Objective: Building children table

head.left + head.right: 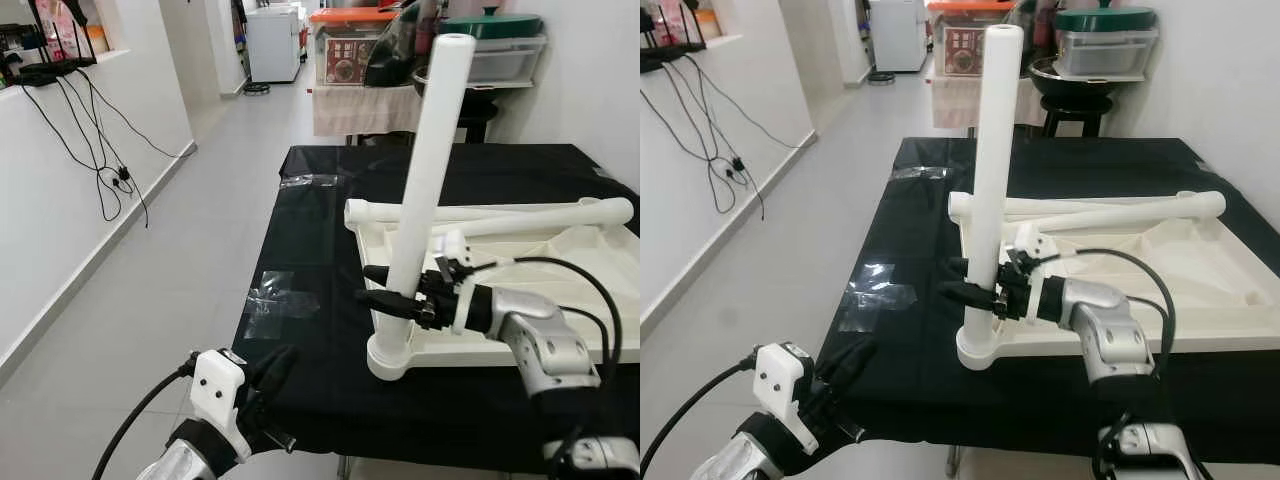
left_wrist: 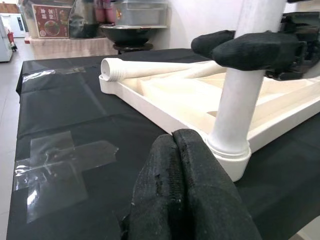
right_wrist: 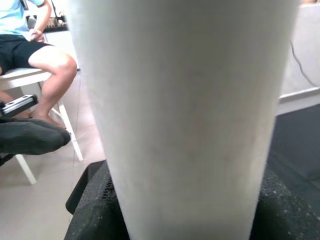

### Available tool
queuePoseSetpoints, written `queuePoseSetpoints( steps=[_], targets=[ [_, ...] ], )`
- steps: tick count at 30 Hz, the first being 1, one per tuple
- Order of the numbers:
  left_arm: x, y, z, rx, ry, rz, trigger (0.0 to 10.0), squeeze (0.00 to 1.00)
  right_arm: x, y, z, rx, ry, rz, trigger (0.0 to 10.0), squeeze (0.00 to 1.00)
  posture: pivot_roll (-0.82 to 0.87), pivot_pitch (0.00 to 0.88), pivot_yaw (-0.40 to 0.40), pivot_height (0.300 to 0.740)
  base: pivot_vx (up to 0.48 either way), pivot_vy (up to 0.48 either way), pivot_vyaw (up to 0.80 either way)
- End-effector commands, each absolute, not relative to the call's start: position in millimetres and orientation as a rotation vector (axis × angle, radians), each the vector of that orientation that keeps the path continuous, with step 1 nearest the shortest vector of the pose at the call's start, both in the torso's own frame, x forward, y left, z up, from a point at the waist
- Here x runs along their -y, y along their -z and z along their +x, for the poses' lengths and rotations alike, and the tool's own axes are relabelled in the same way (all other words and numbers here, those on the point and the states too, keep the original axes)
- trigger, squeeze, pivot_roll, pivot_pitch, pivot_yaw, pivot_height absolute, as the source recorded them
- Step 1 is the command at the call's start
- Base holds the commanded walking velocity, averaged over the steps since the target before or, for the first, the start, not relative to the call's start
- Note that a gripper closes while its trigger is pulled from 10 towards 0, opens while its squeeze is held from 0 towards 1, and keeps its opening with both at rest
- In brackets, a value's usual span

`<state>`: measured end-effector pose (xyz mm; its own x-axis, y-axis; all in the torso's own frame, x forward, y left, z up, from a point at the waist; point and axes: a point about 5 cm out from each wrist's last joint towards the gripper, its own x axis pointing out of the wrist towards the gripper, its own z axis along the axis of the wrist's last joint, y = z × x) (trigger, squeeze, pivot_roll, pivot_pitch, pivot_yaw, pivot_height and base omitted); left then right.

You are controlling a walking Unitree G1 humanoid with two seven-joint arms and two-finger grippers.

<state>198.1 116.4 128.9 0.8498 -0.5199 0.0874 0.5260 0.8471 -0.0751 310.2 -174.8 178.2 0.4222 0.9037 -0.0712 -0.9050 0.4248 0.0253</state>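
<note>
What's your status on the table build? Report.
Right claw clamped on the upright leg, seated in the upturned tabletop's corner socket. Left claw shut, idle at the table edge. Spare legs lie across the tabletop.

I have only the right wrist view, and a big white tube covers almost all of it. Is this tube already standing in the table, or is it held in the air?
Observer: The upright leg stands with its foot in the corner socket of the upturned white tabletop. The right claw grips it low down.
Operator: Where is the left claw?
Observer: The left claw is near the front edge of the black cloth, its fingers shut and holding nothing, short of the leg.
Operator: Is another leg nearby?
Observer: Yes, a loose leg lies across the far side of the tabletop.
</note>
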Motion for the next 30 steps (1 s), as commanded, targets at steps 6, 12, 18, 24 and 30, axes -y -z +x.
queuePoseSetpoints(
  steps=[6,12,18,24,30],
  targets=[
    [-126,-129,201,0.054,0.547,-0.064,10.0,0.0,105,-121,282,-0.33,-0.285,0.133,0.0,0.0,0.02,0.052,0.045,0.74,0.0,0.0,0.0],
    [-128,-128,204,0.055,0.539,-0.046,10.0,0.0,81,-126,276,-0.297,-0.387,0.084,0.0,0.0,0.01,0.03,0.059,0.74,0.0,0.0,0.0],
    [-130,-125,208,0.054,0.521,-0.009,10.0,0.0,78,-124,294,-0.256,-0.449,0.044,10.0,0.0,0.05,0.004,0.04,0.74,0.0,0.0,0.0],
    [-130,-125,208,0.056,0.515,-0.003,10.0,0.0,72,-130,291,-0.236,-0.486,0.053,10.0,1.0,0.04,0.0,0.041,0.74,0.0,0.0,0.0],
    [-127,-121,208,0.055,0.521,-0.003,10.0,0.0,93,-146,296,-0.074,-0.819,0.035,10.0,1.0,0.03,0.0,0.035,0.74,0.0,0.0,0.0]
  ],
)
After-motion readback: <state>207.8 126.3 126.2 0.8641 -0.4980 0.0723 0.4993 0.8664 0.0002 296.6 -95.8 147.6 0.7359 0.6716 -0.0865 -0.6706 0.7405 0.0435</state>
